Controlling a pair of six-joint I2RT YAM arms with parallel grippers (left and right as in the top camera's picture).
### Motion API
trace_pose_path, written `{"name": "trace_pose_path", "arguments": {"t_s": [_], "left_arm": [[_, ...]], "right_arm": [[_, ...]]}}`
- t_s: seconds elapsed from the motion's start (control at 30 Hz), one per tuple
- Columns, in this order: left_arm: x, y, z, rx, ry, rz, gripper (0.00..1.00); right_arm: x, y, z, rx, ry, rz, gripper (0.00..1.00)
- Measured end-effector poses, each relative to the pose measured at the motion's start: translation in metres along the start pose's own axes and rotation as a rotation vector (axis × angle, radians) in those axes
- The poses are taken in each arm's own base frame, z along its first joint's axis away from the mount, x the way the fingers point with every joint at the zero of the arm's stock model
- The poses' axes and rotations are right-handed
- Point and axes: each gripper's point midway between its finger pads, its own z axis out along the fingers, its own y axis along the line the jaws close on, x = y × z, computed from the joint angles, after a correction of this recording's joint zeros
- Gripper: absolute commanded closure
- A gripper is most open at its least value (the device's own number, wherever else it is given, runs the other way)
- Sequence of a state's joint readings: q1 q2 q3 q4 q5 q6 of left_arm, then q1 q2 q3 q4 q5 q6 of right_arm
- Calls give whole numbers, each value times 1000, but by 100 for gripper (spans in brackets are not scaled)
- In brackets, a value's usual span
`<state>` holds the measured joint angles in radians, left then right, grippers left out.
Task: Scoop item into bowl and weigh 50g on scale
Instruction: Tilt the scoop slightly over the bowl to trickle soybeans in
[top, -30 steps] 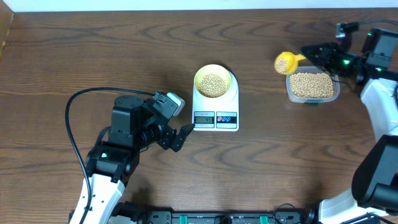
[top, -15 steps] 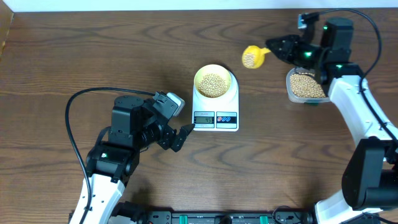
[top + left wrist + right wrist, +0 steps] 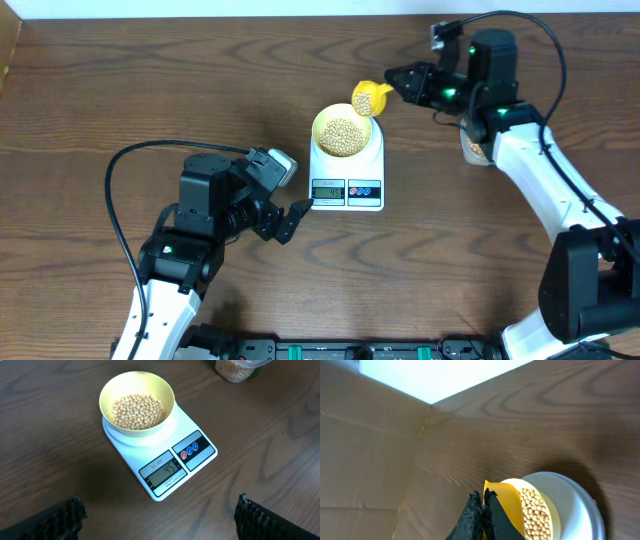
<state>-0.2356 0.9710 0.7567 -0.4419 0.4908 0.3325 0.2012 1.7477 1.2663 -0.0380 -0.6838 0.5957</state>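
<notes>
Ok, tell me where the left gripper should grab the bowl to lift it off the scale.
Best to pinch the bowl by its rim on the left side, from straight above, one finger inside, one outside. The wall is thin and bare above the beans, and the yellow scoop sits over the far right rim.

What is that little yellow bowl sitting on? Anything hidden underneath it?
The bowl sits on a white kitchen scale, whose display and three buttons show in front. The bowl covers the weighing plate's middle, so that part cannot be seen. Inside it lie beans.
</notes>
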Motion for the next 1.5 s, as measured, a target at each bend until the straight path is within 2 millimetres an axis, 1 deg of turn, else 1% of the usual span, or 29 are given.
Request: {"name": "trace_pose_path", "arguments": {"t_s": [0.17,0.33,0.5,0.73,1.07,1.5], "left_arm": [[0,0,0,0,0,0,2],[0,0,0,0,0,0,2],[0,0,0,0,0,0,2],[0,0,0,0,0,0,2],[0,0,0,0,0,0,2],[0,0,0,0,0,0,2]], "right_arm": [[12,13,10,-15,24,-103,99],[21,23,18,-31,42,-247,99],[24,26,19,-36,45,-370,99],[24,26,19,-37,42,-486,99],[29,31,23,-48,49,-578,99],[30,32,24,-51,51,-598,99]]}}
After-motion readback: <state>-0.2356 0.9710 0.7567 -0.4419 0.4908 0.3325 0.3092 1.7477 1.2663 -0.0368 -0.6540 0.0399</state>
